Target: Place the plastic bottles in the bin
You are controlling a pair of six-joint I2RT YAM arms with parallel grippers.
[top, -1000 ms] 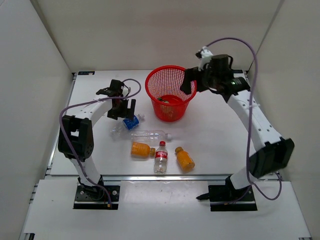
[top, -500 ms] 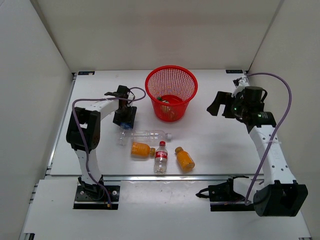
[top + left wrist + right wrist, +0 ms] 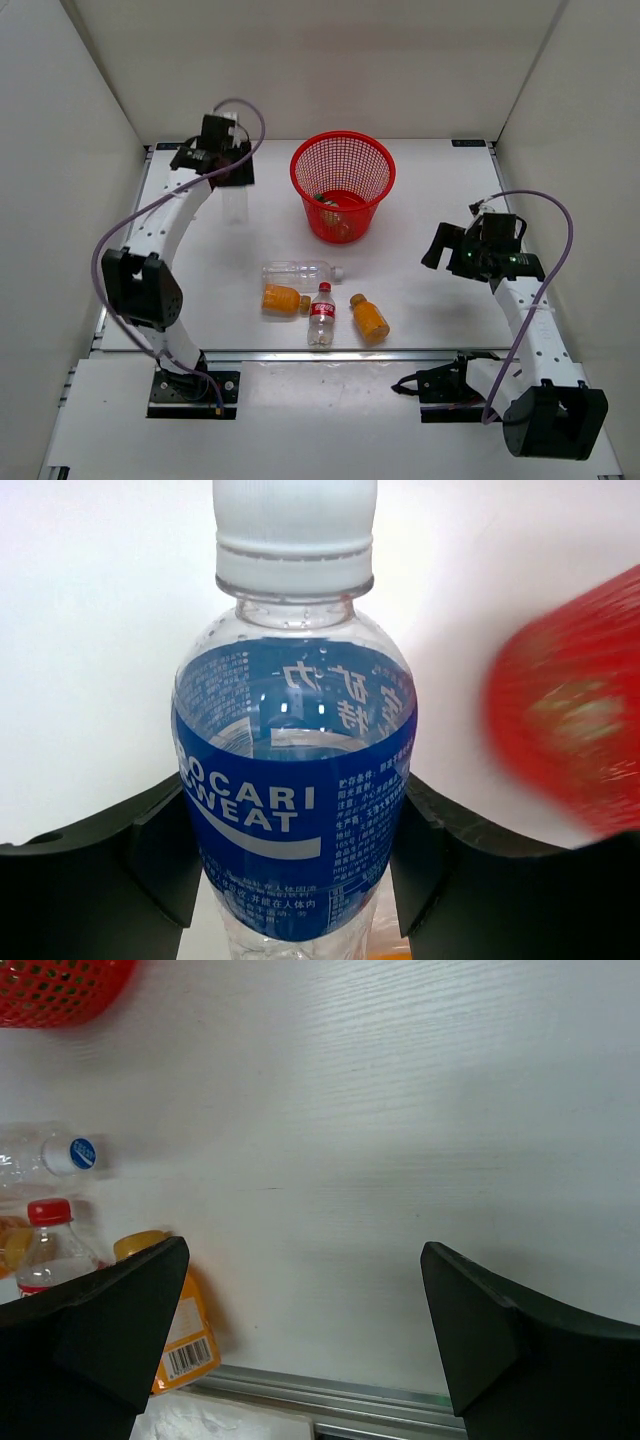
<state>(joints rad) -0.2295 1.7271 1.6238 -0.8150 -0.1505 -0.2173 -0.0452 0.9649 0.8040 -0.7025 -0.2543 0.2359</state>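
My left gripper (image 3: 232, 180) is raised left of the bin (image 3: 342, 150), a round red mesh basket, and is shut on the blue-labelled bottle (image 3: 295, 780). In the left wrist view the black fingers (image 3: 165, 850) press both sides of its label, cap pointing away, and the bin (image 3: 570, 720) is a red blur at the right. On the table lie a clear white-capped bottle (image 3: 297, 272), an orange bottle (image 3: 283, 299), a red-labelled cola bottle (image 3: 321, 313) and another orange bottle (image 3: 369, 317). Something green (image 3: 322, 198) lies inside the bin. My right gripper (image 3: 440, 245) hovers open at the right, holding nothing.
White walls enclose the table on three sides. An aluminium rail (image 3: 330, 1385) runs along the near table edge. In the right wrist view, the near orange bottle (image 3: 185, 1330) lies beside the left finger of the gripper (image 3: 300, 1340).
The left gripper closed on the blue-labelled bottle and lifted it off the table, up and toward the back left. The right arm swung away from the bin to the right side.
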